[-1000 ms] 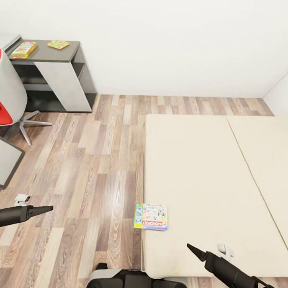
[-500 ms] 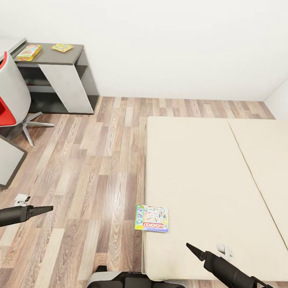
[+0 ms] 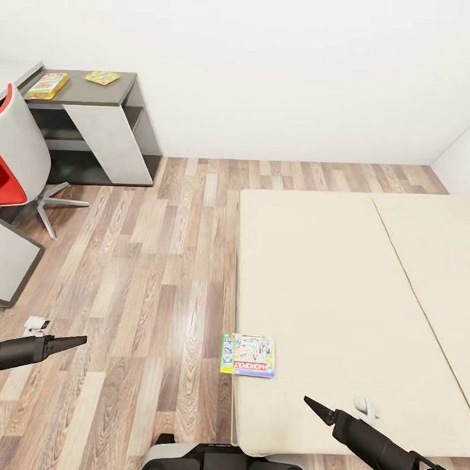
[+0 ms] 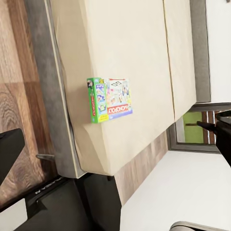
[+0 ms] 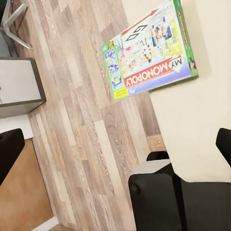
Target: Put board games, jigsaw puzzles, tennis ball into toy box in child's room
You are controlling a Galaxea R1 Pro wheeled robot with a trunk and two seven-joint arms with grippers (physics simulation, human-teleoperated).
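A My Monopoly board game (image 3: 247,355) lies flat on the beige bed (image 3: 342,281), at its near left edge. It also shows in the left wrist view (image 4: 109,99) and, close up, in the right wrist view (image 5: 149,50). My right gripper (image 3: 311,404) hovers open just right of and nearer than it. My left gripper (image 3: 80,339) hangs open over the wood floor, well left of the bed. Far left, the table's dark wing (image 3: 122,88) carries a SKIP-BO board game (image 3: 48,85) and a jigsaw puzzle (image 3: 102,77). The toy box and the tennis ball are out of view.
A red-and-white swivel chair (image 3: 13,157) stands in front of the desk at the far left. A grey cabinet corner (image 3: 8,266) juts in below it. Wood floor (image 3: 159,259) runs between desk and bed. My own dark base (image 3: 218,463) sits at the bed's near corner.
The whole view shifted slightly right and down a second ago, so the camera moved. Since then it has held still. Both arms and the Monopoly box keep their places.
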